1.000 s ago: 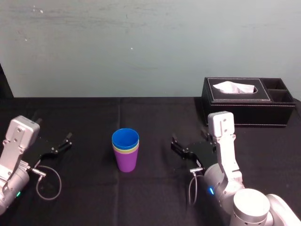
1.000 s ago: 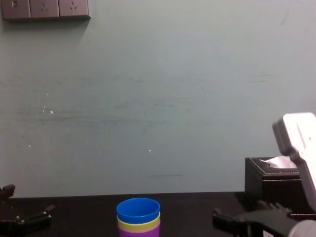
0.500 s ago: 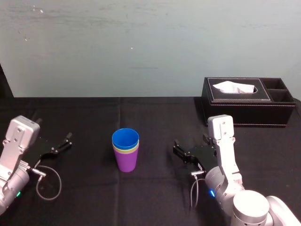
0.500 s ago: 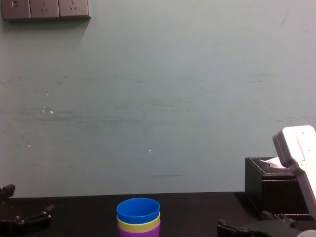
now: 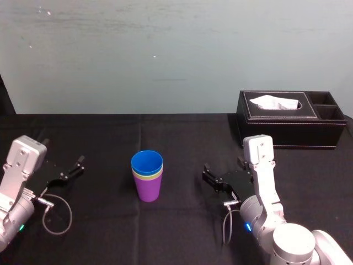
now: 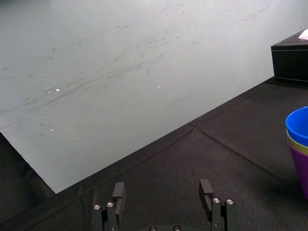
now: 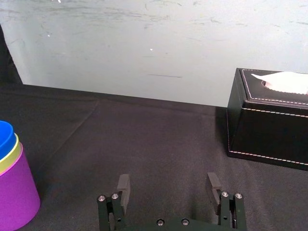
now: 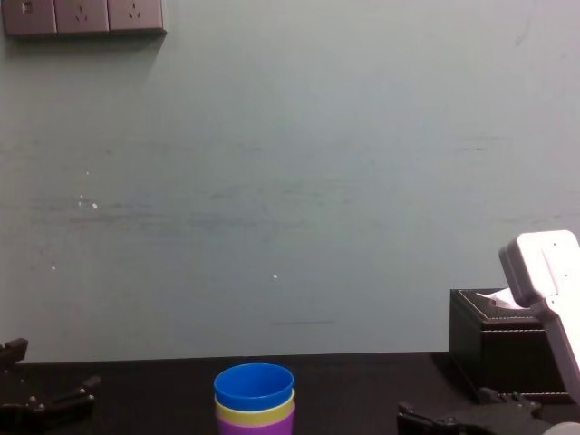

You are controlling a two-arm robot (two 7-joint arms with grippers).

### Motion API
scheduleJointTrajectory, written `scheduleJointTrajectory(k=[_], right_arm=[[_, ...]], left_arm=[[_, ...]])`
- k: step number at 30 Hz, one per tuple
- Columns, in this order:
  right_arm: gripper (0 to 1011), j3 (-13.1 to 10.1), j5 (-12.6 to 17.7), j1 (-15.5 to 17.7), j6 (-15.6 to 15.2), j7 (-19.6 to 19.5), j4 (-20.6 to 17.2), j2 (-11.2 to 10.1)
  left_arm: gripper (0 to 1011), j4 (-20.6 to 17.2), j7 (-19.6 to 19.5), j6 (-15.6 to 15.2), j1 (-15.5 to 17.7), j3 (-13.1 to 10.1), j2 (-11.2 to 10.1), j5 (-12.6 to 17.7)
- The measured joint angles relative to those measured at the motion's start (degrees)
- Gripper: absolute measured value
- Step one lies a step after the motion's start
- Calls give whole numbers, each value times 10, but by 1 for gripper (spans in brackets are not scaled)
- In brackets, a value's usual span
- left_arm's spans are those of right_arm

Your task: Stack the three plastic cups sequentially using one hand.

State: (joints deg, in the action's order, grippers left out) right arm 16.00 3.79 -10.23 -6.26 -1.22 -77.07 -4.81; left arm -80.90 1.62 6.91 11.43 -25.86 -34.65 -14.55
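Cups [image 5: 147, 175]: nested upright, blue in yellow-green in purple.
Right gripper [image 5: 207, 176]: right of cups, apart, fingers spread, empty.
Left gripper [image 5: 73, 168]: left of cups, parked, spread.

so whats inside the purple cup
The yellow-green cup sits nested in the purple cup, with the blue cup inside that. Only their tops show; the purple wall hides the rest.

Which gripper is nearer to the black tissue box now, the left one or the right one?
Right. The right gripper lies in front of the black tissue box; the left gripper lies far off, beyond the stacked cups.
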Motion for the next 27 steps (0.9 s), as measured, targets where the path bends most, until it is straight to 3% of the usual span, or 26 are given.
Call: scheduleJointTrajectory(k=[27], right_arm=[[1000, 1, 0, 0, 0, 0, -1, 0]], left_arm=[[1000, 0, 0, 0, 0, 0, 0, 0]])
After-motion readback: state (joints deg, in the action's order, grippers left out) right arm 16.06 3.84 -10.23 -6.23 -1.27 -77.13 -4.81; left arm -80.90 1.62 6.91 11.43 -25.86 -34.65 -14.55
